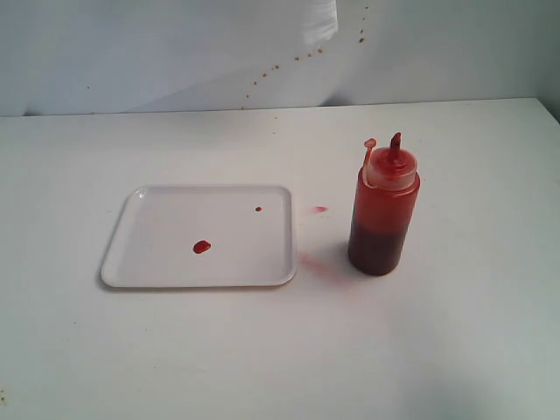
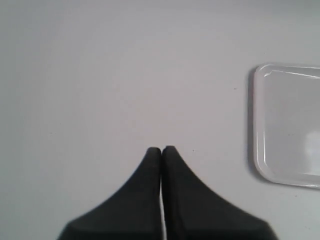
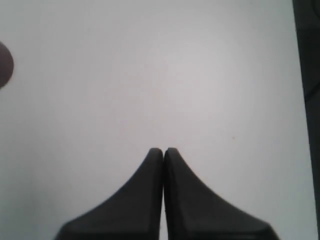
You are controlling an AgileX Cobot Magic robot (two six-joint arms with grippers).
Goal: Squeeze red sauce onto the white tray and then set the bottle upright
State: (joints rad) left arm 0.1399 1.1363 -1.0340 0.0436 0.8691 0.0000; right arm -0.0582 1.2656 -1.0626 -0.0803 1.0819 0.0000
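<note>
Grippers hang over plain stretches of the white table (image 1: 455,350). The left gripper (image 2: 161,149) has its black jaws pressed together with nothing between them, and the right gripper (image 3: 163,149) has its jaws pressed together the same way, empty. The white tray (image 1: 157,227) lies flat on the left part of the table. One of its rounded corners (image 2: 257,125) shows in the left wrist view, apart from that gripper's tips. The squeeze bottle (image 1: 383,214) stands upright just right of the tray, not touching it. Its nozzle points up, the small tethered cap (image 1: 370,143) is raised on its strap beside the nozzle, and dark sauce fills its lower part. The red sauce (image 1: 201,247) sits as a glossy blob near the tray's middle, toward the near rim, with a tiny drop (image 1: 258,208) farther back and to the right. A small red spot (image 1: 320,209) lies on the table between tray and bottle, and a faint pink smear (image 1: 311,262) lies nearer. Reddish specks (image 1: 319,51) dot the far wall.
</note>
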